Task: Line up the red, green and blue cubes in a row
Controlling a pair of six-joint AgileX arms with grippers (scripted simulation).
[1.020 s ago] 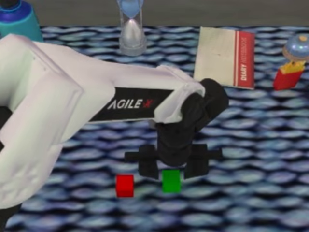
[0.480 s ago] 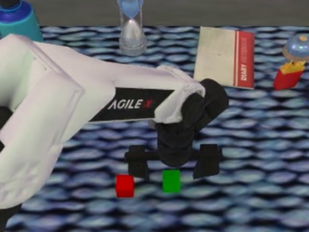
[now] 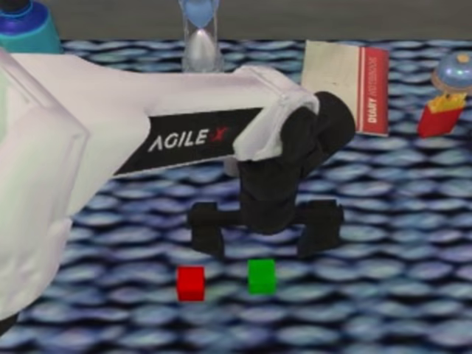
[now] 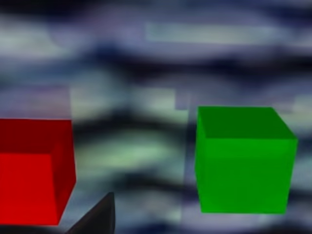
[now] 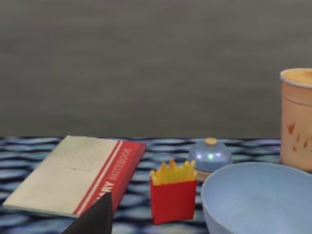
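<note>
Table (image 3: 413,295) with a blue woven-pattern cover, several small things set on it.

A red cube (image 3: 190,283) and a green cube (image 3: 261,276) are set near each other toward the near edge, apart and not touching, red to the left. Along the far edge a teal bottle (image 3: 28,29) is seen at the left corner, then an hourglass (image 3: 200,37), then a notebook (image 3: 344,86) laid flat with its red spine to the right. At the far right a fries box (image 3: 441,114) stands just beside a bell (image 3: 454,72). In the right wrist view a blue bowl (image 5: 258,200) and a tan cup (image 5: 296,117) are shown near the bell.
</note>
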